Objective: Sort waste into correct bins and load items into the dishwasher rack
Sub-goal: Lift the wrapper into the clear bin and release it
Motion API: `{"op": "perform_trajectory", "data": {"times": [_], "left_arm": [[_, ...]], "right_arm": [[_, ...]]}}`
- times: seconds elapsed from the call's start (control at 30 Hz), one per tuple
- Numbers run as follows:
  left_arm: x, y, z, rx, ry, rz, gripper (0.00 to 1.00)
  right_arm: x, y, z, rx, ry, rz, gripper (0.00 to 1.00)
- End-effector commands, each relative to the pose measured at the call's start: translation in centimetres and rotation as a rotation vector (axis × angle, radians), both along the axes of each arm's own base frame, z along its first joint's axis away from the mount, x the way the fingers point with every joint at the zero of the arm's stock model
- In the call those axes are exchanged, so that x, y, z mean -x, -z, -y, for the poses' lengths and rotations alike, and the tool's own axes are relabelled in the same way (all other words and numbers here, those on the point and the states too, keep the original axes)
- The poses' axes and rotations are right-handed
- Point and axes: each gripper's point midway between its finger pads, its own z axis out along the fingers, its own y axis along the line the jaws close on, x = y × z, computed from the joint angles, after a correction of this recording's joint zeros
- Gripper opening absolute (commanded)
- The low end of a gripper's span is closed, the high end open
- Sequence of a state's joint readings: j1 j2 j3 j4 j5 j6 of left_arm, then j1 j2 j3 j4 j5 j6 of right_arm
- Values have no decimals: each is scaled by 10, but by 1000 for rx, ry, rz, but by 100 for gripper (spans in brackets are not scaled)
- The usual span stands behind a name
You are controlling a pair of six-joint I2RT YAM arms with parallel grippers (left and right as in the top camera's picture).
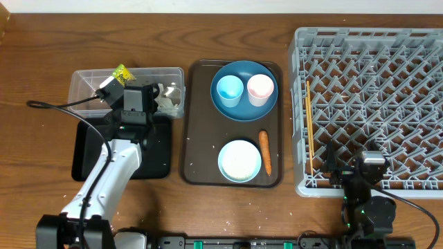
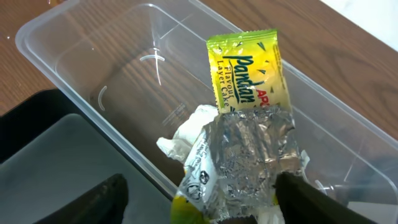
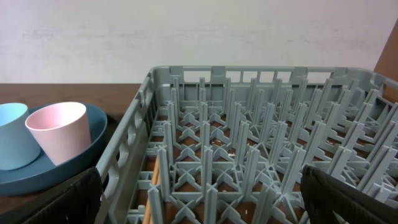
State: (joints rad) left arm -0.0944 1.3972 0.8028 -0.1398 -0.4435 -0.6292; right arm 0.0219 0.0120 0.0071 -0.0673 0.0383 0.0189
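1. The left gripper (image 2: 200,182) is seen above the clear tub (image 2: 74,50), which stands at the far left part of the table (image 1: 208,28). Its fingers (image 2: 106,199) are spread wide apart and nothing is grasped by them.
2. Between the fingers, a yellow-green wrapper (image 2: 249,68) is seen in the tub, at its far long wall. It is flat and glossy, with crimped ends, and the word "Pandan" is printed on it in green.
3. The lower end of the wrapper is covered by a silvery packet (image 2: 255,146), wrinkled and shiny. Whether the two are joined cannot be told.
4. A crumpled white tissue (image 2: 186,134) is found in the tub, touching the left side of the packet.
5. The black tray (image 1: 159,152) is placed along the near long side of the tub.
6. On the brown serving tray (image 1: 197,124), the dark-blue plate (image 1: 243,111) is set at the far end, and the light-blue cup (image 1: 230,88) and the pinkish-white cup (image 1: 260,88) are carried on it side by side. At the near end, the light-blue bowl (image 1: 240,160) is seen with the short orange carrot (image 1: 265,152) just beside it, toward the right edge.
7. The right gripper (image 3: 200,176) is found at the near edge of the grey dishwasher rack (image 1: 374,90). Its fingers are fully released and nothing is between them.
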Motion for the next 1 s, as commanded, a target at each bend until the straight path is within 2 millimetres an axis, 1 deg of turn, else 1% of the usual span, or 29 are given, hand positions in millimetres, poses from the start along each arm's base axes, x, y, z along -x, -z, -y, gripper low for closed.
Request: {"op": "perform_trajectory", "data": {"times": [0.0, 0.07, 0.2, 0.3, 0.43, 0.47, 0.53, 0.63, 0.7, 0.87, 0.9, 0.97], "left_arm": [[0, -21, 5, -13, 57, 38, 80], [2, -26, 10, 8, 78, 49, 80], [5, -33, 10, 14, 83, 62, 79], [6, -31, 9, 12, 80, 52, 79], [8, -28, 2, -19, 46, 37, 79], [8, -27, 1, -24, 40, 34, 75], [8, -23, 1, -18, 34, 26, 65], [7, -14, 1, -5, 19, 9, 45], [5, -5, 0, -2, 12, -6, 41], [2, 15, -7, 40, -37, -32, 37], [0, 18, -5, 63, -26, -33, 35], [-6, 21, 6, 133, 28, -25, 33]], "right_arm": [[0, 1, 1, -13, 7, 0, 99], [0, 1, 1, -13, 7, 0, 99], [0, 1, 1, -13, 7, 0, 99], [0, 1, 1, -13, 7, 0, 99], [0, 1, 1, -13, 7, 0, 99], [0, 1, 1, -13, 7, 0, 99], [0, 1, 1, -13, 7, 0, 99], [0, 1, 1, -13, 7, 0, 99], [0, 1, 1, -13, 7, 0, 99], [0, 1, 1, -13, 7, 0, 99], [0, 1, 1, -13, 7, 0, 99], [0, 1, 1, -13, 7, 0, 99]]}}
